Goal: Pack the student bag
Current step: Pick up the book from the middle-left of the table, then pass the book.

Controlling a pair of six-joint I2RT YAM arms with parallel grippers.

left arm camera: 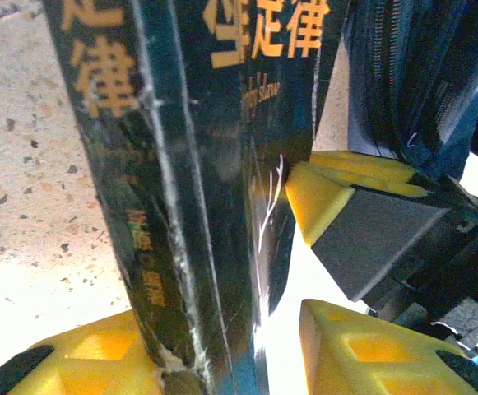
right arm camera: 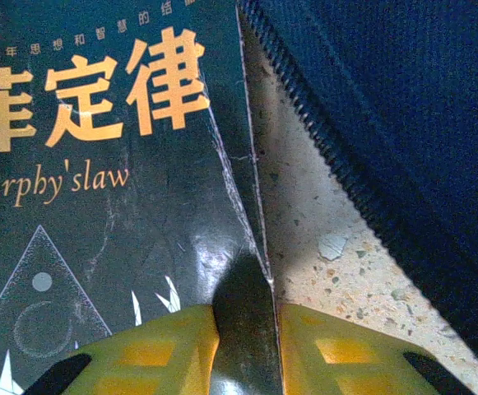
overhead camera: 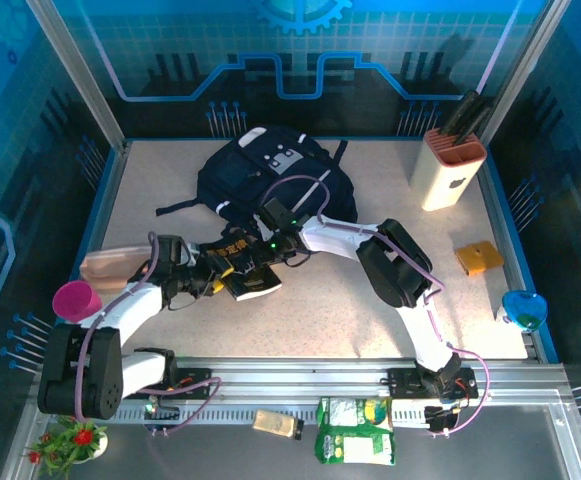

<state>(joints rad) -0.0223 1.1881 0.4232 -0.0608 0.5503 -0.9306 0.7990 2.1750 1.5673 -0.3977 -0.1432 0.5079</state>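
The backpack (overhead camera: 270,172) lies flat at the back middle of the tabletop (overhead camera: 310,322), straps trailing toward its left and near sides. Just in front of it, a dark book (overhead camera: 242,268) with orange lettering lies cover up, somewhat tilted, between the two hands.

The right hand (overhead camera: 270,243) is closed on the book: in the right wrist view its yellow fingers (right arm camera: 144,355) press both faces of the book's (right arm camera: 115,206) corner edge, with the hand (right arm camera: 243,333) centred on that edge. Beside that corner, a narrow strip of bare tabletop separates the book from the backpack's (right arm camera: 403,123) zipper edge.

The left hand (overhead camera: 213,272) straddles the book's lower edge without gripping it. In the left wrist view one finger (left arm camera: 82,362) touches the book (left arm camera: 197,164), while a bright gap separates the other finger from the cover; the hand (left arm camera: 222,350) is partly open.

Along the walls stand a knife block (overhead camera: 450,170) at the back right, an orange piece (overhead camera: 478,257) and a blue object (overhead camera: 523,308) on the right edge, and a pink cup (overhead camera: 75,300) with a tan bundle (overhead camera: 110,265) on the left edge. The near middle and right-centre tabletop is bare. Below the front rail lie a green packet (overhead camera: 355,430) and a beige item (overhead camera: 278,424).
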